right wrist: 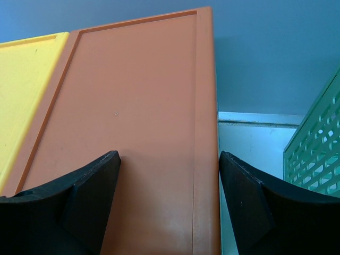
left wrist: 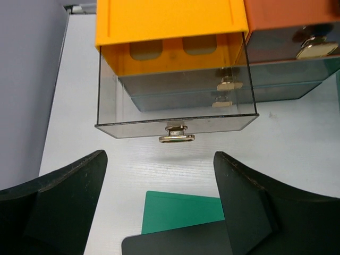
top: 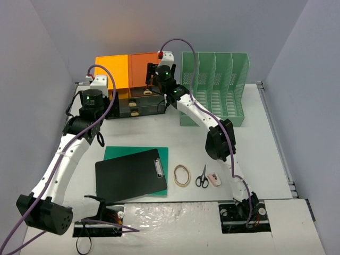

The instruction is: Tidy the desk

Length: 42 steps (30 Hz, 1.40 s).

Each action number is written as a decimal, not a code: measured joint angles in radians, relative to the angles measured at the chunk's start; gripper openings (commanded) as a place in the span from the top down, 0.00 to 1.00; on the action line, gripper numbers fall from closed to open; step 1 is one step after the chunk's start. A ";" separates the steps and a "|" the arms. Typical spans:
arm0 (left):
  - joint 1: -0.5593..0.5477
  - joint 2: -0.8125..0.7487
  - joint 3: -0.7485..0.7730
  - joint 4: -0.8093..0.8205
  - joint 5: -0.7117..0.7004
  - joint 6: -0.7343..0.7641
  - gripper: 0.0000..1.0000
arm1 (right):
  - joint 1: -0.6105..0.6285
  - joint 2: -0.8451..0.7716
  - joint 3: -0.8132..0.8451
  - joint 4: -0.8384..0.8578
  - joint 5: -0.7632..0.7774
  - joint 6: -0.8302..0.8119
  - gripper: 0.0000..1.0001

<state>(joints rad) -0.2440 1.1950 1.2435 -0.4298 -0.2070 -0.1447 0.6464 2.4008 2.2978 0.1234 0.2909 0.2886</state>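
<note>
Wide-spread fingers of the left gripper (left wrist: 159,159) hover just in front of the drawer unit (top: 130,85), facing the brass handle (left wrist: 176,138) of its pulled-out drawer (left wrist: 212,123). The right gripper (right wrist: 169,159), also wide and empty, hangs above the unit's darker orange top. On the white desk (top: 265,159) under the unit, scissors (top: 202,177) and a rubber band (top: 181,175) lie well in front of it. They probably belong in that drawer, lowered squarely in without nudging it.
</note>
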 measured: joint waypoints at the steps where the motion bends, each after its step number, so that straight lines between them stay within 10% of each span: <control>1: 0.000 -0.009 0.010 -0.001 0.000 0.002 0.21 | 0.000 0.000 -0.001 0.000 0.000 0.000 0.28; 27: 0.018 0.261 0.199 0.181 -0.120 0.069 0.03 | 0.002 -0.367 -0.376 -0.147 0.096 0.022 0.13; 42: 0.033 0.302 0.357 0.194 -0.153 0.089 0.03 | 0.029 -0.656 -0.658 -0.673 0.015 0.266 0.31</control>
<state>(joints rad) -0.2113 1.4973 1.6005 -0.2358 -0.3602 -0.0559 0.6758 1.7453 1.6393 -0.5494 0.3059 0.5545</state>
